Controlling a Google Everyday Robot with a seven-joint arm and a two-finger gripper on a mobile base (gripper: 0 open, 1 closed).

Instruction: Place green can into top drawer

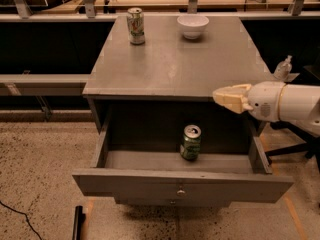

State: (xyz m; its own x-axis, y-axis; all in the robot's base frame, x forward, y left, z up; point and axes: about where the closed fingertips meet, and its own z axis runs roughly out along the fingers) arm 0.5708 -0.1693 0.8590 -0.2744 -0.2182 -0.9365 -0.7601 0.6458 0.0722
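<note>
Dark green soda can (190,143), one, is standing upright inside the one open grey top drawer (125,181), right of centre. One cream gripper (231,98) is hovering off the grey cabinet (175,69) top's front-right corner, apart from the can; its grip cannot be told.

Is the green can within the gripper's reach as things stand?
Probably yes: the top drawer is pulled open, the green can stands upright and uncovered, and the gripper hovers above and right of it.

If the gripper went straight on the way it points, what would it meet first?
The gripper points left, level with the cabinet top's front edge and above the green can in the top drawer. It would pass over the can; it might brush that edge, but depth is unclear.
</note>
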